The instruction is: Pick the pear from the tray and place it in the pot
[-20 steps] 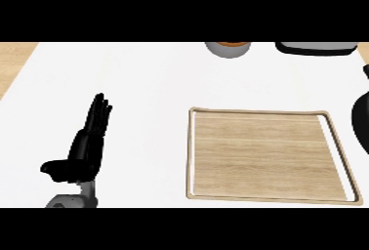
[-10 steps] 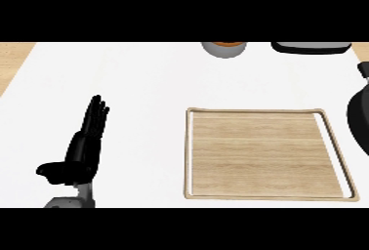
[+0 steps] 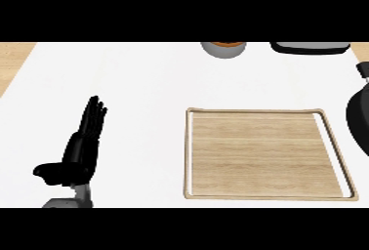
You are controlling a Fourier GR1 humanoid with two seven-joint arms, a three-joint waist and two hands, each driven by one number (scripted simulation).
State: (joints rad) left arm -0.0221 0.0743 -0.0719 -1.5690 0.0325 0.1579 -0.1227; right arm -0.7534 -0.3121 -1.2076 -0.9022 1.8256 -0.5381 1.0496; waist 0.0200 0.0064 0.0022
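Pot [image 3: 359,119] cut by right edge; bowl [image 3: 223,49] by top.

No legible text or labels anywhere.
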